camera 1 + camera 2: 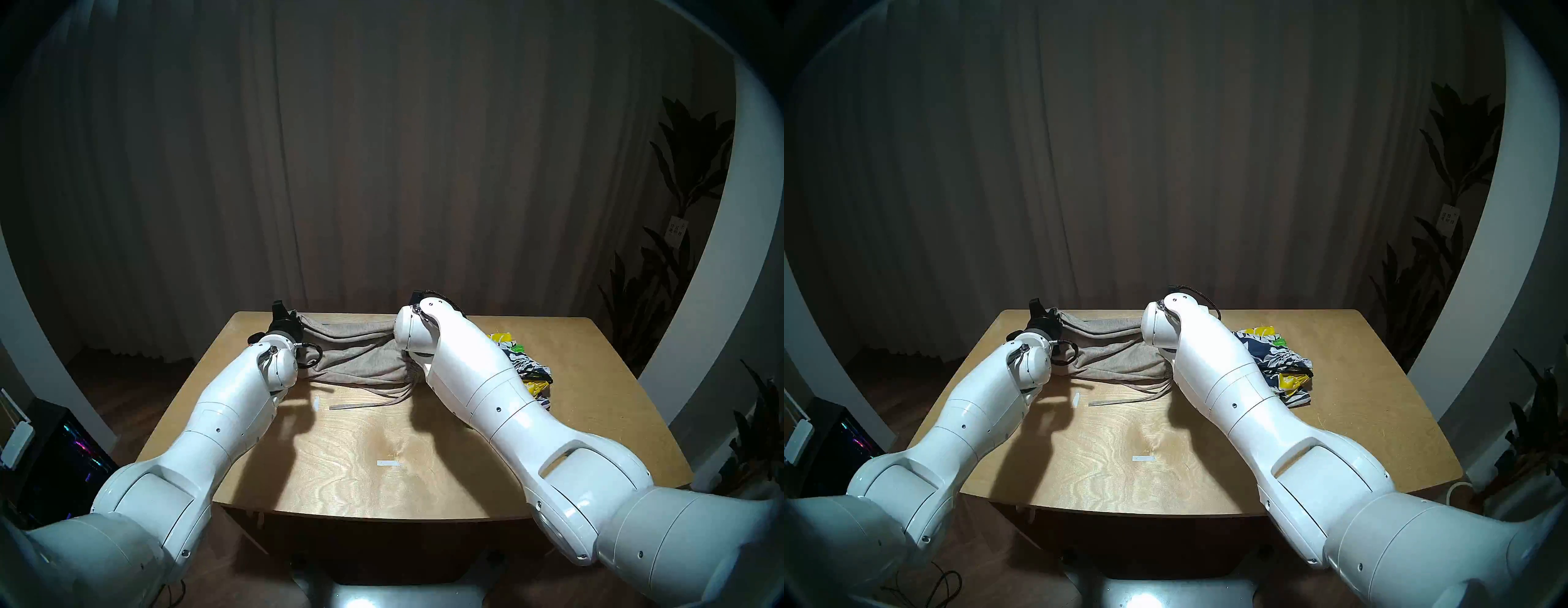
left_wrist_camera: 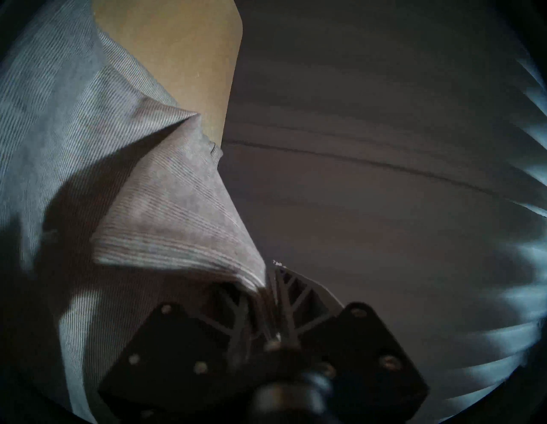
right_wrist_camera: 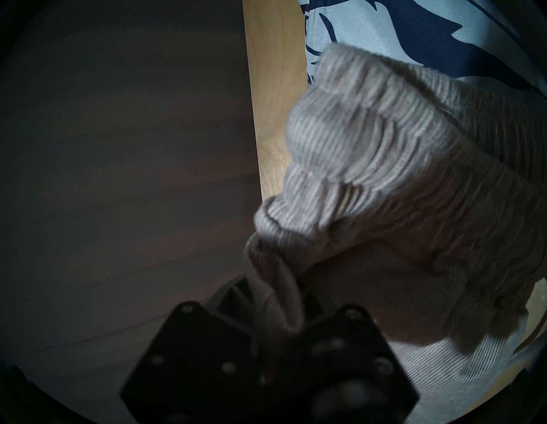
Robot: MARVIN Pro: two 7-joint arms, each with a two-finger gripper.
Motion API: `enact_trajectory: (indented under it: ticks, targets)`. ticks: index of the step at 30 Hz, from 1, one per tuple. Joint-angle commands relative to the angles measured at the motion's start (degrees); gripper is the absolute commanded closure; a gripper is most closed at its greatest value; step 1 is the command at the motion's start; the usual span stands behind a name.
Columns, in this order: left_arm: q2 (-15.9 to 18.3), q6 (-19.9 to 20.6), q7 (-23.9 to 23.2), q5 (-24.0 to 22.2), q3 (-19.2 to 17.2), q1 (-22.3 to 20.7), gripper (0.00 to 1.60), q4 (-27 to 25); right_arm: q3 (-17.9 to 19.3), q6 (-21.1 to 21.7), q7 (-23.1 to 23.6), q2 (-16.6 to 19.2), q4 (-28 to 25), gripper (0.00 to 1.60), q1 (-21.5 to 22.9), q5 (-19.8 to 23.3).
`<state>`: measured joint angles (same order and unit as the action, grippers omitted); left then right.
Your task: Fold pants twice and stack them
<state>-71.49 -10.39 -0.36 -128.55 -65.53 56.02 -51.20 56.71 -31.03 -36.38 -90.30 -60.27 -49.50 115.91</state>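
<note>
Grey knit pants (image 1: 356, 361) lie at the far side of the desk (image 1: 382, 446), left of the floral shorts (image 1: 1272, 352). Carry both corners level and lay them edge to edge. Right hand (image 3: 276, 302) is clenched on the gathered ribbed waistband; left hand (image 2: 266, 296) pinches the soft hem corner.

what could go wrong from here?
1. The left pincer holds only a thin fold of the grey pants; it could slip out.
2. The right pincer grips the waistband right beside the floral shorts; it may drag them.
3. Both hands work near the table's far edge; cloth could slide off.
</note>
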Motion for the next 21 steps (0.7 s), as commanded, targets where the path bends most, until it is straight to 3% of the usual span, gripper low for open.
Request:
enact_trajectory:
  ticks: [1,3,6,7,9,12,13,14,17,21]
  targets:
    - [-1.4,0.0,0.5,1.7,0.4,-6.2,0.91,2.1,0.8,0.4,0.7,-1.3,1.1,0.88,3.2,0.4]
    - [-1.7,0.1,1.2,2.2,0.9,-7.8,0.82,3.8,0.9,0.5,0.8,-1.5,1.9,0.83,3.6,0.7]
    - [-2.0,0.1,1.9,2.9,1.4,-8.6,0.85,5.1,1.1,0.6,0.9,-1.8,3.0,0.34,4.2,1.1]
    - [-2.1,0.2,2.1,3.1,1.4,-8.8,0.85,5.4,1.2,0.7,1.0,-1.9,3.4,0.34,4.4,1.3]
    - [-2.3,0.3,2.4,3.6,1.6,-9.2,0.89,6.1,1.4,0.8,1.1,-2.1,4.0,0.02,4.9,1.5]
    - [-2.6,0.4,3.0,4.2,2.1,-10.4,0.86,7.5,1.7,1.1,1.3,-2.3,5.0,0.0,5.6,1.8]
    - [-2.7,0.4,3.1,4.4,2.2,-10.7,0.74,8.0,1.8,1.1,1.4,-2.4,5.3,0.0,5.8,1.9]
    - [-2.8,0.4,3.4,4.6,2.5,-11.5,0.73,8.8,1.8,1.2,1.5,-2.4,5.6,0.0,6.0,2.0]
    - [-3.3,0.5,4.1,5.2,3.1,-12.8,0.03,10.5,2.0,1.5,1.8,-2.7,6.7,0.0,6.5,2.4]
    - [-4.0,0.6,4.6,6.0,3.9,-14.0,0.0,12.5,2.3,1.9,2.2,-3.1,8.0,0.0,7.2,2.8]
